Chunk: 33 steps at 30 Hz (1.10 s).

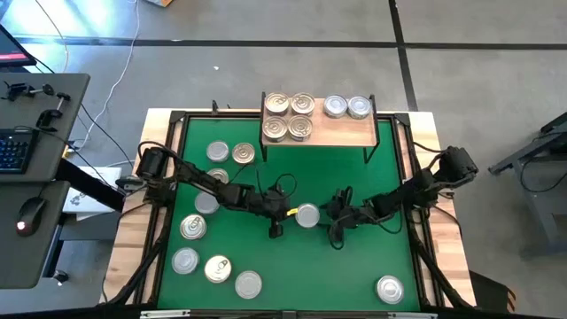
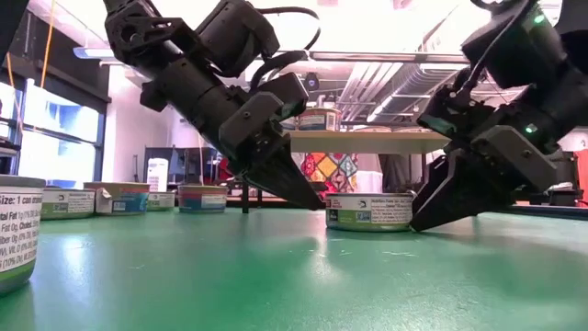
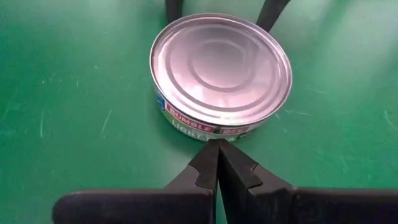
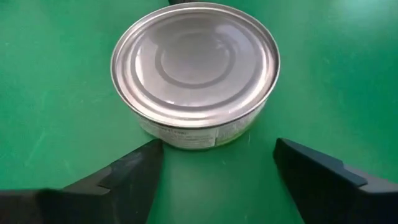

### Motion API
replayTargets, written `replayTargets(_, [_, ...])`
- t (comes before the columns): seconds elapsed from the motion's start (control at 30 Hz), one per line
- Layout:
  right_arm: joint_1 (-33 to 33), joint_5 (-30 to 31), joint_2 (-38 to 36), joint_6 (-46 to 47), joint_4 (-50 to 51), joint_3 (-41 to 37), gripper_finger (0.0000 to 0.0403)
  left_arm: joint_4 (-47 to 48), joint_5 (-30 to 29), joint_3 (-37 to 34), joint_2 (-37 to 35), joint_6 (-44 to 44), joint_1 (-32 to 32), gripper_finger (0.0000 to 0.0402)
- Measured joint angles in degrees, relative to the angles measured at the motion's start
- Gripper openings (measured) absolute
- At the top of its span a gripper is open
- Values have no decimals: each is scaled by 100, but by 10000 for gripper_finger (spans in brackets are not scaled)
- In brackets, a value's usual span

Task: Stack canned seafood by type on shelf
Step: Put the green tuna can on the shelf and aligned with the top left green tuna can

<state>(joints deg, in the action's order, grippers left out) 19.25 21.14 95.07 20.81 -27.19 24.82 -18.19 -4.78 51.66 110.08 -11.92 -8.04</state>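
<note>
A plain silver lid with pressed concentric rings is shown on the centre tin (image 3: pixel 222 68); its label is white with a red band and blue edge. The mat (image 1: pixel 354 257) is coloured deep green. The shelf (image 1: pixel 345 131) is of light wood on black legs; gold-tinted lids are seen on its left tins (image 1: pixel 289 116), silver on its right tins (image 1: pixel 346 107). Both grippers, left (image 3: pixel 217 168) and right (image 4: pixel 217 174), are black.

Cropped at the low view's left edge: a tin (image 2: pixel 16 232), label print only partly legible. Hidden under the left arm in the high view: part of another tin (image 1: pixel 218 176). Too small to read overhead: labels on the shelf (image 1: pixel 350 130) tins.
</note>
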Motion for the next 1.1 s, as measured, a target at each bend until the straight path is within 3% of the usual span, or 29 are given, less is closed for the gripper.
replayTargets(0.17, [-125, 303, 97, -466, -424, -16, 364, 10, -18, -9, 0, -133, 63, 0])
replayTargets(0.3, [-127, -86, 313, -1062, -1136, -15, 381, -135, -22, -9, 0, -153, 114, 0])
replayTargets(0.47, [-134, -220, 753, -1176, -2119, 19, 383, -73, 16, -26, 0, -153, 127, 0])
replayTargets(0.83, [-156, -160, 1650, -821, -2375, 666, 371, 33, -353, -30, -2, -149, 138, 0])
replayTargets(1.1, [391, 945, 1616, -556, -2194, 739, 341, 939, -917, -7, -511, -496, 61, 0])
